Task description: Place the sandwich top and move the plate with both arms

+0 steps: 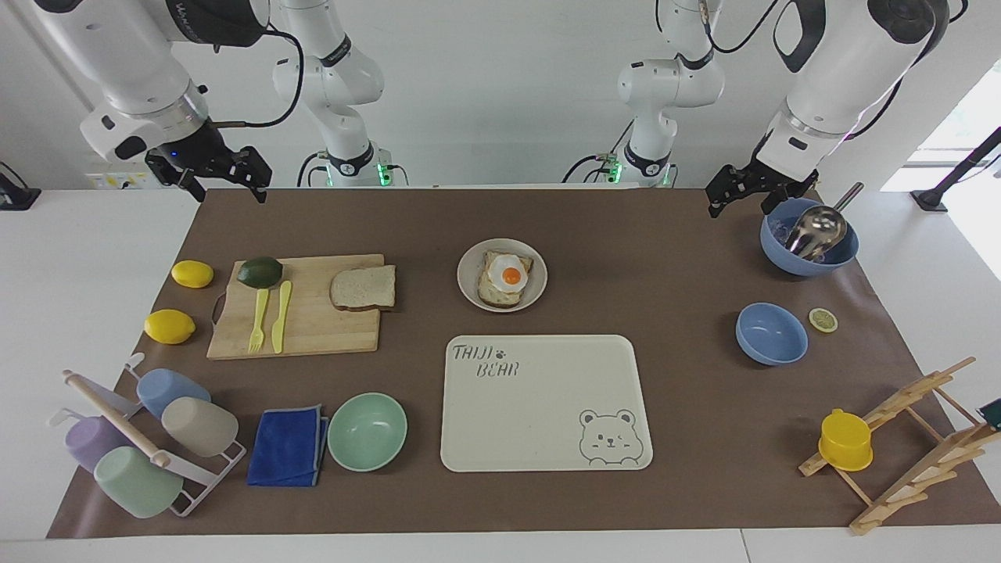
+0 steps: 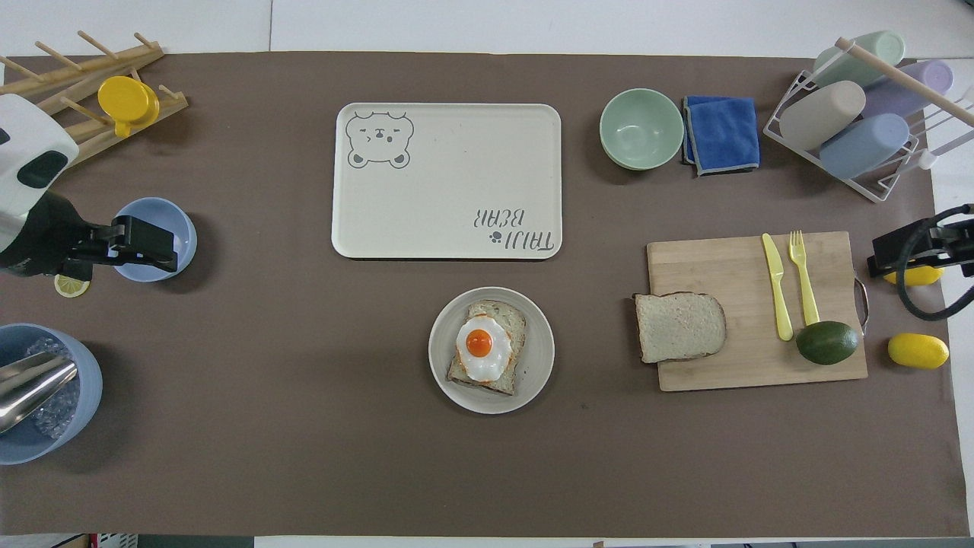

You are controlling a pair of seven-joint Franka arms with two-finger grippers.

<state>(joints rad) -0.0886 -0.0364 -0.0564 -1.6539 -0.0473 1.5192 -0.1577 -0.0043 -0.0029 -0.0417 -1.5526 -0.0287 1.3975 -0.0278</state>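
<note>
The sandwich top [image 1: 363, 288] is a plain bread slice on the corner of a wooden cutting board [image 1: 313, 328]; it also shows in the overhead view [image 2: 679, 326]. The round beige plate [image 1: 469, 274] [image 2: 445, 350] sits mid-table and holds a bread slice with a fried egg [image 1: 507, 275]. My right gripper [image 1: 225, 188] [image 2: 913, 247] hangs open and empty in the air at the right arm's end, over the lemons. My left gripper [image 1: 752, 199] [image 2: 141, 243] hangs open and empty at the left arm's end, over the blue bowls. Both arms wait.
A cream bear-printed tray [image 1: 539, 407] lies farther from the robots than the plate. Beside it are a mint-green bowl [image 1: 367, 431], a blue cloth [image 1: 288, 446] and a cup rack [image 1: 148, 438]. The board carries an avocado [image 1: 260, 271], fork and knife. Two blue bowls [image 1: 771, 334] and a wooden rack [image 1: 915, 438] stand at the left arm's end.
</note>
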